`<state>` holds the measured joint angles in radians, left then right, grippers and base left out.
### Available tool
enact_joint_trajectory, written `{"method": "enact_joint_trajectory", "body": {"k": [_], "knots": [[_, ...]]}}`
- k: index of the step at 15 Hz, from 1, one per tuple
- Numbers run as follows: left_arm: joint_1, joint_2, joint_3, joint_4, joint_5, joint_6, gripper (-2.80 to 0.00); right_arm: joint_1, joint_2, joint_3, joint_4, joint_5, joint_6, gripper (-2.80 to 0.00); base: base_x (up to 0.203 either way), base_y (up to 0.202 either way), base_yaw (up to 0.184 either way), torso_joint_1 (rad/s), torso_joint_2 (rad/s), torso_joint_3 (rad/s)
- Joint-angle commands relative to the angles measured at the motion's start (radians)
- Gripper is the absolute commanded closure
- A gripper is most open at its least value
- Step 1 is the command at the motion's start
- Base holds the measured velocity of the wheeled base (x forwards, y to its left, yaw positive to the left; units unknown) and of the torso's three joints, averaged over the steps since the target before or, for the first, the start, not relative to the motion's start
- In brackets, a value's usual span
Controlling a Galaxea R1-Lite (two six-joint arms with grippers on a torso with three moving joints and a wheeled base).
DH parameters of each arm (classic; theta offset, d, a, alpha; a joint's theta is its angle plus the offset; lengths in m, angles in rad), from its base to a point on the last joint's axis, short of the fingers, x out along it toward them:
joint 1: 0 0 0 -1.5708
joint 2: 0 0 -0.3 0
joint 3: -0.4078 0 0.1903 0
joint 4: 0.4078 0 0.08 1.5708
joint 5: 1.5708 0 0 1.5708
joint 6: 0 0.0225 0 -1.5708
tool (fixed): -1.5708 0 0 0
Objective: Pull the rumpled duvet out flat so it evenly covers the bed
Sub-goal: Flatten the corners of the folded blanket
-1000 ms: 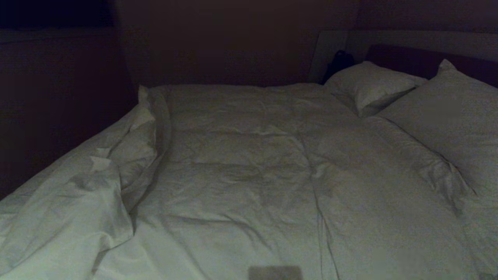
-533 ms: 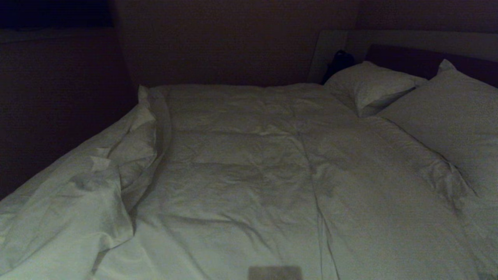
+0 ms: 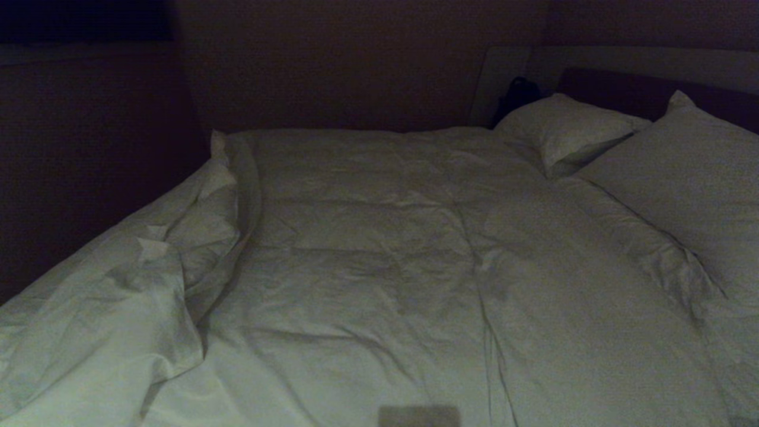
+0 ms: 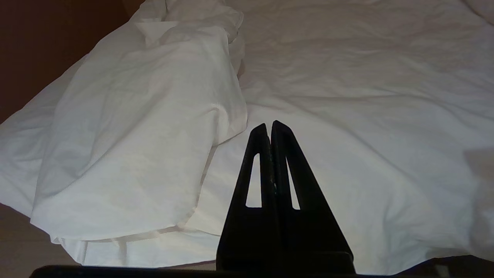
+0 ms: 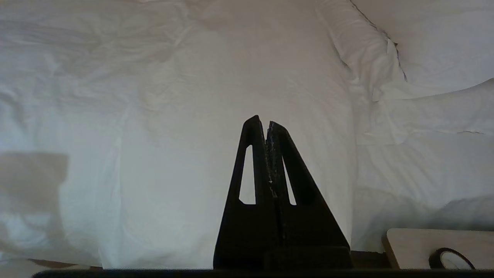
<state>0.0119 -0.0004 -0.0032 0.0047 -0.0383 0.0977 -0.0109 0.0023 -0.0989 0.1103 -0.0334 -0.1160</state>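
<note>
On the bed (image 3: 510, 65), the duvet (image 3: 379, 267) lies rumpled as before.

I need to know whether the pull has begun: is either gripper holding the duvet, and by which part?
Nothing is held. The left gripper and right gripper are shut, empty, off the duvet.

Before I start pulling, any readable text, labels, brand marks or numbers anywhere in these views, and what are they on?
None: no readable text in any view.
The duvet and pillows show plain white cloth, no tag or print.
The roll of black tape on the pale board shows no lettering.
The dark object by the headboard is too dim to read.
</note>
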Motion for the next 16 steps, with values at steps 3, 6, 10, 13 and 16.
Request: {"method": "enact_joint_trajectory", "body": {"k": [3, 6, 10, 13, 16], "knots": [[0.0, 0.0, 0.0, 0.0, 0.0, 0.001, 0.0, 0.0, -0.001, 0.001, 0.0, 0.0, -0.001, 0.0, 0.0, 0.0, 0.0, 0.0, 0.0, 0.0], [0.0, 0.0, 0.0, 0.0, 0.0, 0.001, 0.0, 0.0, -0.001, 0.001, 0.0, -0.002, 0.001, 0.0, 0.0, 0.0, 0.0, 0.0, 0.0, 0.0], [0.0, 0.0, 0.0, 0.0, 0.0, 0.001, 0.0, 0.0, -0.001, 0.001, 0.0, 0.0, -0.001, 0.0, 0.0, 0.0, 0.0, 0.0, 0.0, 0.0], [0.0, 0.0, 0.0, 0.0, 0.0, 0.001, 0.0, 0.0, -0.001, 0.001, 0.0, 0.0, -0.001, 0.0, 0.0, 0.0, 0.0, 0.0, 0.0, 0.0], [0.0, 0.0, 0.0, 0.0, 0.0, 0.001, 0.0, 0.0, -0.001, 0.001, 0.0, 0.0, -0.001, 0.0, 0.0, 0.0, 0.0, 0.0, 0.0, 0.0]]}}
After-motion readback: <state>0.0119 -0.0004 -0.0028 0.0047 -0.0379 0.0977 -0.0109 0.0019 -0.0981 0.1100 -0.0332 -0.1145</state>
